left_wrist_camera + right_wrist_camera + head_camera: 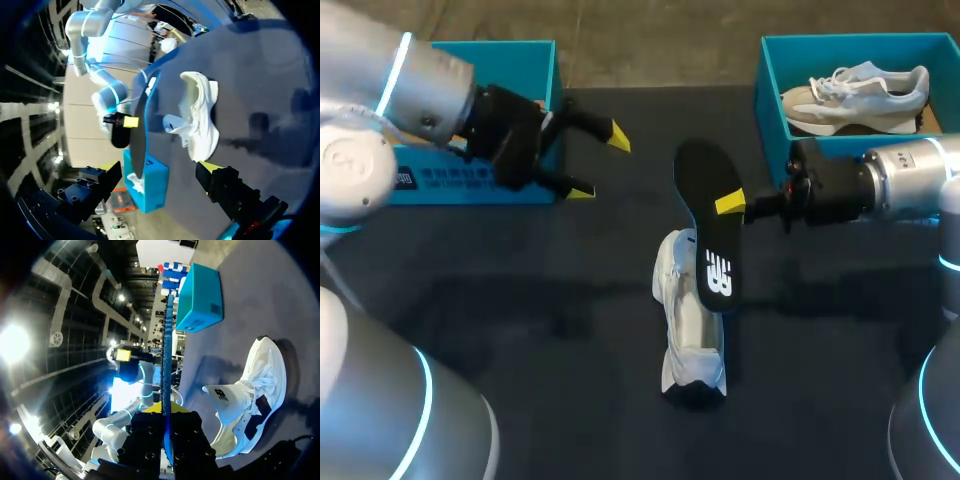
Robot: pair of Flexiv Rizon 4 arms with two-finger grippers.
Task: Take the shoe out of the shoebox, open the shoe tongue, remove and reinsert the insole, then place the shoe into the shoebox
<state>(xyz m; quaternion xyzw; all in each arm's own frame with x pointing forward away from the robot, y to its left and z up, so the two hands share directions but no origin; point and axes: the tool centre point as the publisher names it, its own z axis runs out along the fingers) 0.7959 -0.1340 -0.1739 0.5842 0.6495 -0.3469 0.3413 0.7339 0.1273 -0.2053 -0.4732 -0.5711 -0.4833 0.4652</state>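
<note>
My right gripper [732, 203] is clamped on the insole [705, 225], one yellow tip flat against its upper face. The insole is a long, thin, flexible black piece with rounded ends. In the right wrist view it is edge-on, a narrow strip rising straight out from between my fingers. A white logo is printed near its lower end, which overlaps the shoe [688, 330] in the head view. Whether the two touch I can't tell from here.

The shoe sits near the middle of the dark table [520, 320], outside both boxes. It is a white trainer with smooth panels, a soft crumpled tongue pulled up, white laces and a black patch at the heel. A dark logo shows on its side in the right wrist view.

My right arm comes in level from the right, wrist horizontal, just in front of the teal cardboard shoebox [768, 90]. That box holds a second shoe [860, 95], pale grey and white.

My left arm reaches in from the left, and the left gripper [600, 163] hangs with its black fingers spread wide, holding nothing. It is in front of a second teal box [510, 60] and well apart from the shoe. That box carries a black label whose white print is too small to read.
</note>
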